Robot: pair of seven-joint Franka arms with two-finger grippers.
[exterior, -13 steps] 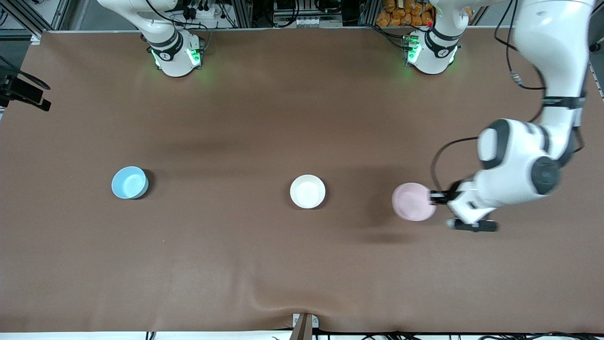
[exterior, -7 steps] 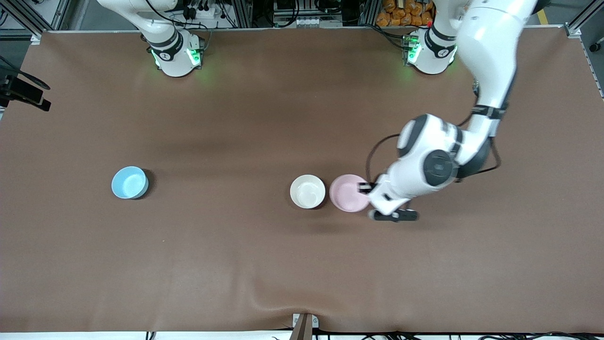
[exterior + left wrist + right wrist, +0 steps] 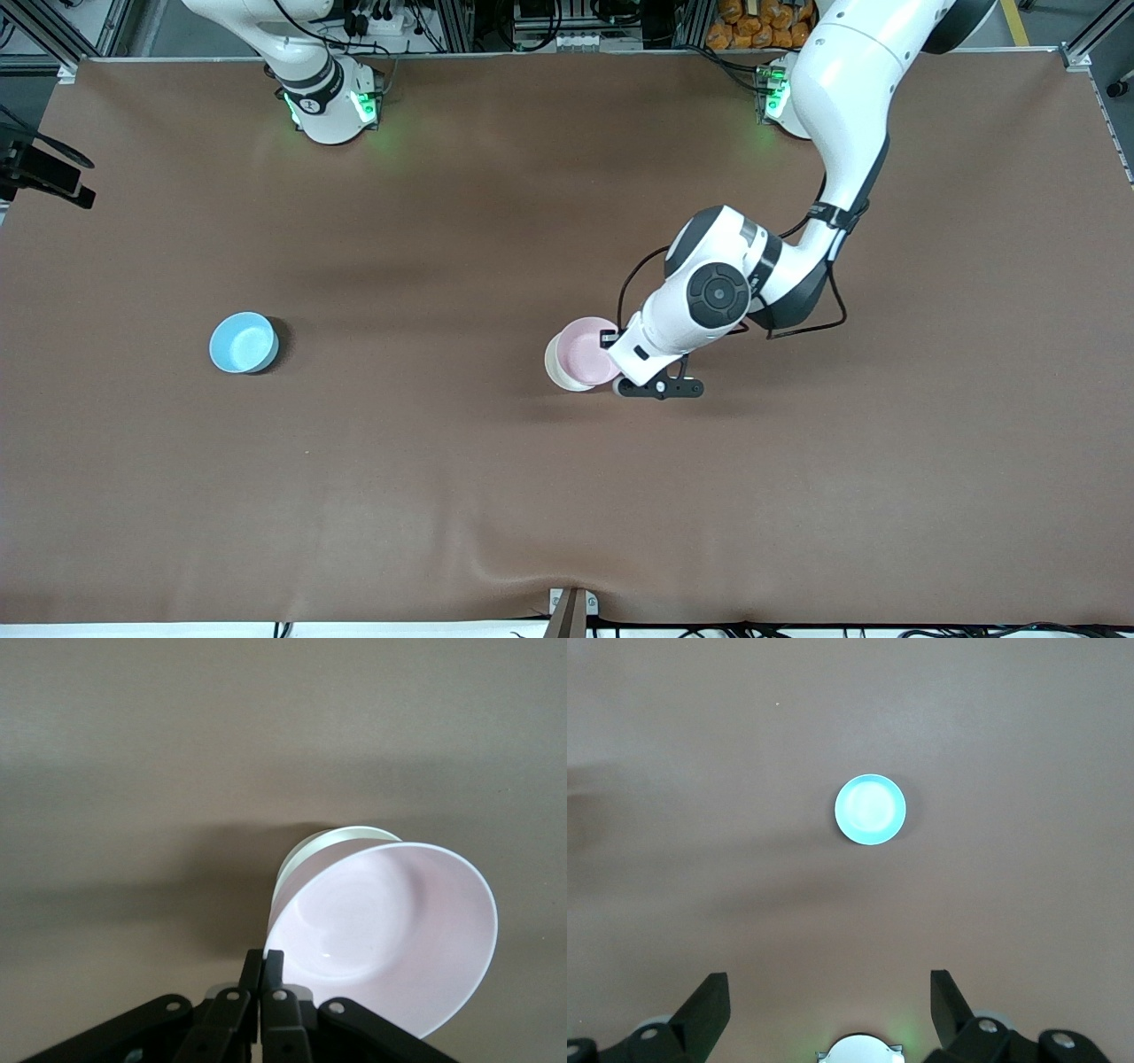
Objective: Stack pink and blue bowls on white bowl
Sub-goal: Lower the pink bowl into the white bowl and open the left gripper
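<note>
The pale pink bowl (image 3: 587, 351) hangs tilted over the white bowl (image 3: 556, 369), covering most of it. My left gripper (image 3: 614, 356) is shut on the pink bowl's rim at the side toward the left arm's end. In the left wrist view the pink bowl (image 3: 390, 930) hides all but a strip of the white bowl's rim (image 3: 310, 849), with the left gripper (image 3: 264, 961) pinching the pink edge. Whether the two bowls touch I cannot tell. The blue bowl (image 3: 241, 342) sits alone toward the right arm's end. My right gripper (image 3: 828, 981) waits open high above the table, with the blue bowl (image 3: 870, 809) below it.
The black thing that (image 3: 44, 173) juts in by the right arm's end is my right gripper, held high. A small bracket (image 3: 571, 611) sits at the edge nearest the front camera. The right arm's base (image 3: 328, 106) stands at the edge farthest from that camera.
The left arm has carried the pink bowl from the left arm's end of the table to over the white bowl. The blue bowl and the right arm have not moved.
</note>
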